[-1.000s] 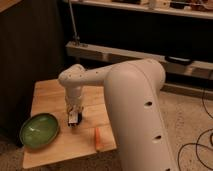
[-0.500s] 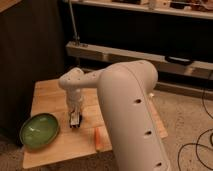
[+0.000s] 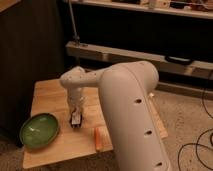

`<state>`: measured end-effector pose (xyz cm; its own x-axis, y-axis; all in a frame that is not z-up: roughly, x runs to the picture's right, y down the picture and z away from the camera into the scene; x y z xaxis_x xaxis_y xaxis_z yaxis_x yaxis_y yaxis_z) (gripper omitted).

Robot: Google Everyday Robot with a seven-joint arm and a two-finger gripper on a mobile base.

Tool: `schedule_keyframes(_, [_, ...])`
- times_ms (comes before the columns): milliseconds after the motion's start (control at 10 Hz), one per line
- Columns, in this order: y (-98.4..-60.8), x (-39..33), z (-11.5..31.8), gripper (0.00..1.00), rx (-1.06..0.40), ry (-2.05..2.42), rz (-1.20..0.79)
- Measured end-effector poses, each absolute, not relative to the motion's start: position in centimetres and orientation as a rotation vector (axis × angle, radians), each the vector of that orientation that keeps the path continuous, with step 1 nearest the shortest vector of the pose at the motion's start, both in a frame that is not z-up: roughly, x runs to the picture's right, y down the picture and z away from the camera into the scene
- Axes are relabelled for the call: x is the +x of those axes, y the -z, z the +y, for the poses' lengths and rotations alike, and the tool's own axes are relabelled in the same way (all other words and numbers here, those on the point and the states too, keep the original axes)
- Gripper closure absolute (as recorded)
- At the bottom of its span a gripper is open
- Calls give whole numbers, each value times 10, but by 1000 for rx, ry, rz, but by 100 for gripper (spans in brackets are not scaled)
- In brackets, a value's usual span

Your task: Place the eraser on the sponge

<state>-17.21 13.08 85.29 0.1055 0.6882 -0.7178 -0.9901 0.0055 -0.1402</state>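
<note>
My gripper (image 3: pixel 76 120) points down over the middle of the wooden table (image 3: pixel 50 92), right of the green plate. A small dark and white block, the eraser (image 3: pixel 75 121), sits at its tip, just above or on the tabletop. The sponge is out of view; my white arm covers the right half of the table.
A round green plate (image 3: pixel 39 131) lies at the table's front left corner. An orange carrot-like stick (image 3: pixel 98 138) lies near the front edge, right of the gripper. Dark shelving stands behind the table, and cables lie on the floor at the right.
The arm has shifted slightly left, covering less of the table's right side. The gripper has stayed over nearly the same spot.
</note>
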Motion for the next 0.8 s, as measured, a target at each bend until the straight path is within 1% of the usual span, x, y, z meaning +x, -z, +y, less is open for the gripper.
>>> schedule_keyframes(100, [-854, -171, 131, 21, -746, -1417, 529])
schedule_keyframes(300, [-851, -170, 129, 20, -751, -1422, 525])
schedule_keyframes(500, [-836, -170, 117, 20, -757, -1429, 495])
schedule_keyframes(800, [-797, -168, 85, 20, -724, -1447, 445])
